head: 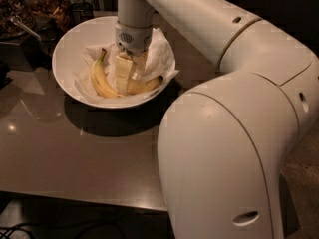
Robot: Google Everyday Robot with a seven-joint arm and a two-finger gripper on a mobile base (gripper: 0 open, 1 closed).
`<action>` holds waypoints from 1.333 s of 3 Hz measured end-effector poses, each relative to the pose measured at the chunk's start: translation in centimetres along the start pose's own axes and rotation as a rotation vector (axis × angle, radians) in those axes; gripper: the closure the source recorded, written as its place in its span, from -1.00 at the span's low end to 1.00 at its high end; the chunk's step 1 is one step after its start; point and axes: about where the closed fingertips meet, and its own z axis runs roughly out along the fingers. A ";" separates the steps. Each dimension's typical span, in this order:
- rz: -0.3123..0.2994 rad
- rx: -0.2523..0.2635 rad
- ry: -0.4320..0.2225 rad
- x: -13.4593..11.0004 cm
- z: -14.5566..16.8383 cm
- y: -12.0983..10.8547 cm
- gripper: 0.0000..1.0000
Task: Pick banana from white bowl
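Your robot's white arm takes up the right half of the view. It bulks up in front and reaches back and left to the end effector, which points straight down.

The brown, glossy tabletop spreads out below and in front of the end effector and carries the bowl's shadow.

The white bowl sits directly under the end effector, which is lowered inside the bowl a little right of its middle. The rim circles the end effector on all sides. Crumpled white paper lines the bowl, bunching up just right of and behind the end effector.

The banana lies on that paper in the bowl. Its stem points up just left of the end effector, and its yellow body curves down and passes under the tip. More yellow shows just to the right, ending in a dark tip. You cannot tell whether that is one fruit or two.

The end effector is right at the banana, but it is partly open, not closed on it.

Well off to the left and behind, you have a dark container of brownish stuff and a small dark cup.
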 end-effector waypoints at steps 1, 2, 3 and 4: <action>-0.005 -0.024 0.022 0.5 0.7 0.9 -0.34; -0.005 -0.024 0.023 0.5 0.7 1.0 0.02; -0.005 -0.024 0.022 0.5 0.7 1.0 0.51; -0.005 -0.024 0.022 0.5 0.7 1.0 0.94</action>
